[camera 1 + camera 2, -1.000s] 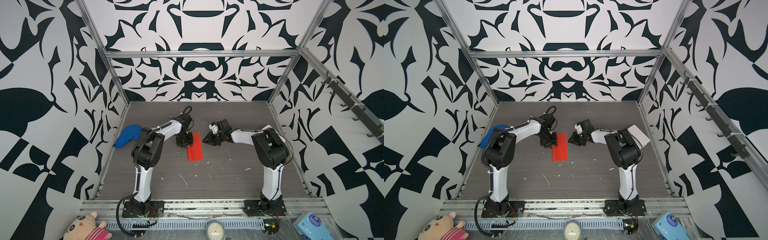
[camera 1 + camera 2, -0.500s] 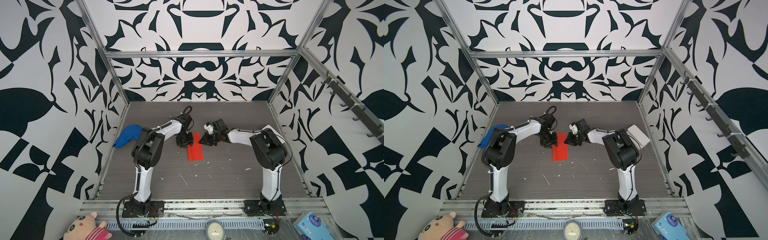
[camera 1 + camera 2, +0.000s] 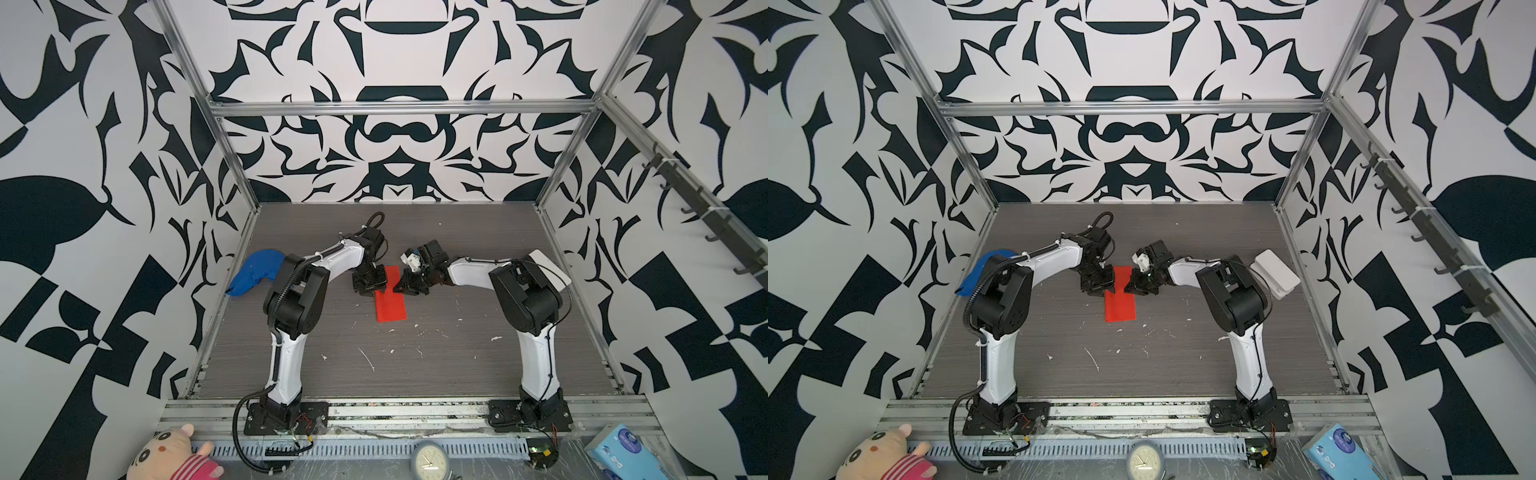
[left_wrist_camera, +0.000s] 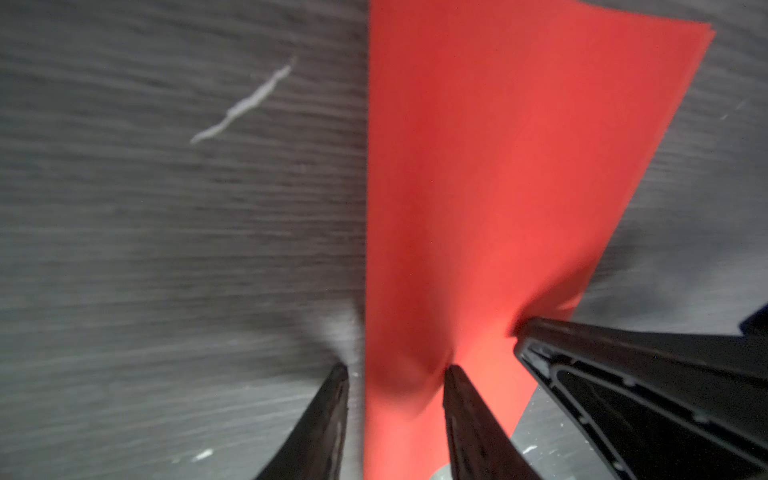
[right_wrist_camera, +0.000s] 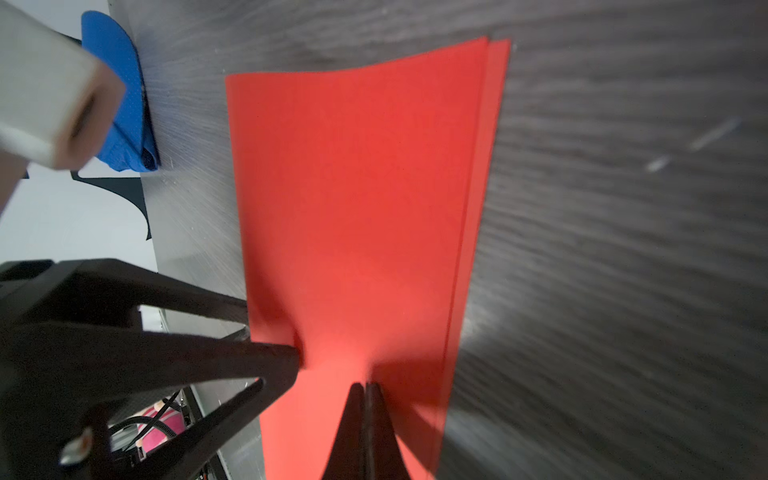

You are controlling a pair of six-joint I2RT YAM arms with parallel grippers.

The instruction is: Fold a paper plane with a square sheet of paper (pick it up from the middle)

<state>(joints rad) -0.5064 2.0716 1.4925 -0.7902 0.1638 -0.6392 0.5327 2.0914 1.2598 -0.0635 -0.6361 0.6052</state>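
Showing, in both top views, the square sheet of paper (image 3: 390, 298) (image 3: 1120, 302) lying flat near the middle of the table (image 3: 415, 365), folded in half into a narrow strip. Showing, in the right wrist view, its two layers (image 5: 353, 208) slightly offset along one long edge.

Reaching to the strip's far end from the left: the left gripper (image 3: 371, 287) (image 3: 1100, 290), jaws standing partly apart and clamping nothing. In the left wrist view (image 4: 397, 370), pressing one finger (image 4: 469, 409) on the red surface (image 4: 498, 187) and resting the other on bare table just beside the long edge.

Reaching to the same end from the opposite side: the right gripper (image 3: 402, 286) (image 3: 1132, 289) (image 5: 365, 388), clenched tight, fingertips together, tips down at the paper's surface.

Lying well apart from the paper: the blue cloth (image 3: 253, 272) by the left wall and the white box (image 3: 1277, 274) by the right.
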